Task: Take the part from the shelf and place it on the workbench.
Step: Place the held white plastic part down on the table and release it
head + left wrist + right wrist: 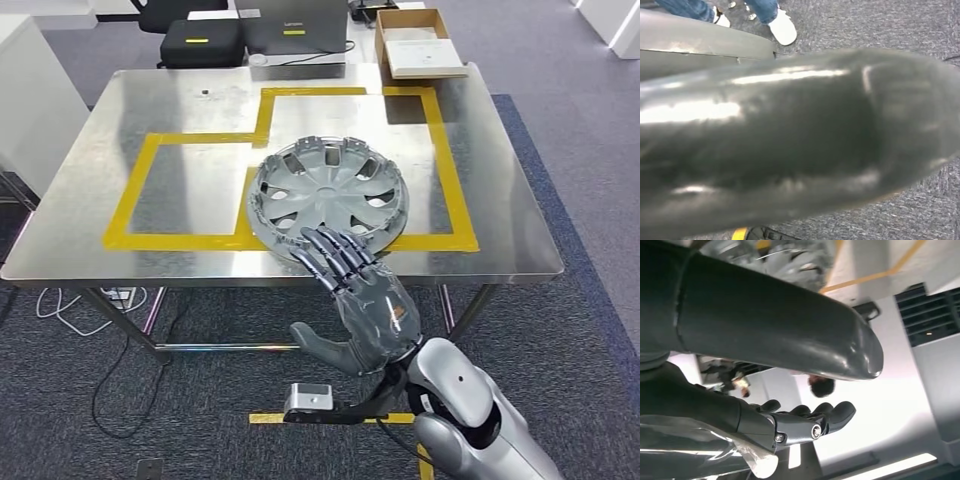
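The part, a silver hubcap (pixel 332 190), lies flat on the steel workbench (pixel 189 190), across the inner edge of the right yellow-taped area. My right hand (pixel 370 305) hovers at the bench's front edge, empty, fingers stretched over the hubcap's near rim and thumb spread to the side. In the right wrist view its thumb (pixel 772 325) and dark fingers (pixel 810 422) stand well apart with nothing between them. My left hand (pixel 791 140) is a blurred dark mass close to the left wrist camera, and its fingers are hidden.
Yellow tape (pixel 128 240) marks two joined rectangles on the bench. Behind the bench stand a cardboard box (pixel 419 40), a black case (pixel 200 42) and a grey case (pixel 294 25). Cables (pixel 75 310) lie on the carpet underneath. A person's shoe (pixel 783 27) is on the floor nearby.
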